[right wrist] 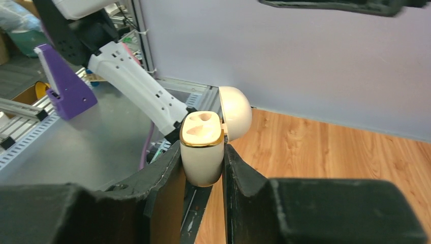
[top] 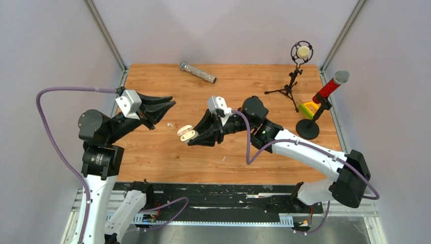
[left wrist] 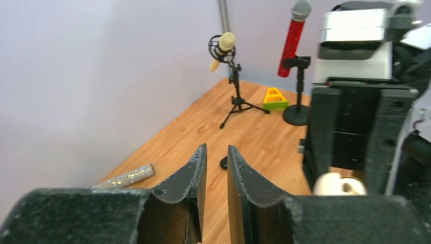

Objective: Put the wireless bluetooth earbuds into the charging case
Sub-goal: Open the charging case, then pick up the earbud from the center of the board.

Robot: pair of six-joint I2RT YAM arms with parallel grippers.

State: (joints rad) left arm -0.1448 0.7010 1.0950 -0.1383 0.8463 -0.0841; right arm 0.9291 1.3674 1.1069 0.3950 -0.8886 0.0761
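Right gripper (right wrist: 202, 152) fingers are clamped on the cream oval charging case (right wrist: 202, 145), lid hinged open, both sockets empty, apparently lifted off the wooden bench (top: 244, 152). Left gripper (left wrist: 217, 150) fingers are slightly parted with nothing between them. A small whitish earbud (left wrist: 223, 162) lies on the bench well below them. Step looks like fetching the first earbud. Next move: lower the left fingers astride the whitish earbud, pinch it, carry it to a socket.

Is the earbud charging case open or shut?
Open: the charging case has its lid swung back, both wells bare, in the right gripper.
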